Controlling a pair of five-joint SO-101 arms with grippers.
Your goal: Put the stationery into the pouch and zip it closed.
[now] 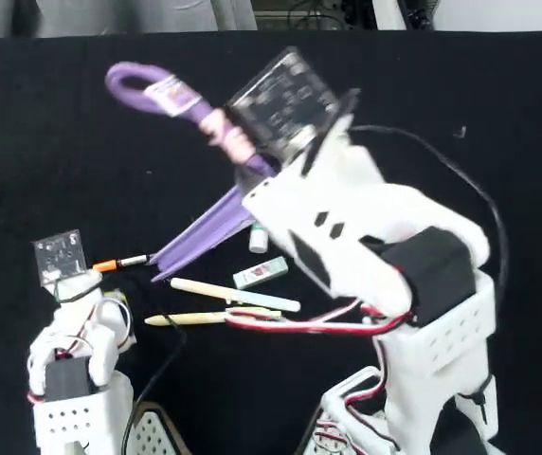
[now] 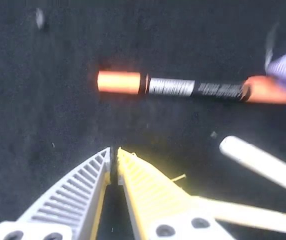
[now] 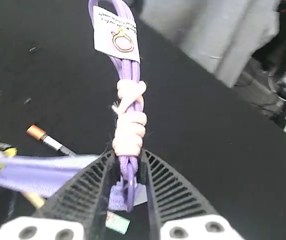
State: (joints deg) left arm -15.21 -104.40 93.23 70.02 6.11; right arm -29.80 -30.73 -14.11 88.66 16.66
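The limp purple fabric pouch slants through centre frame, its looped strap pinched by the right gripper. It looks soft and light, so it will likely sag, and the mouth seems the better hold. At lower left the left gripper, pressed together, hovers near the orange-capped black pen.

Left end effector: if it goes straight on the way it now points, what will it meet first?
Most likely the marker, which lies across its path; the left end effector points at its orange end. Nothing shows between them, but the depth is unclear.

Purple pouch, orange-and-black marker
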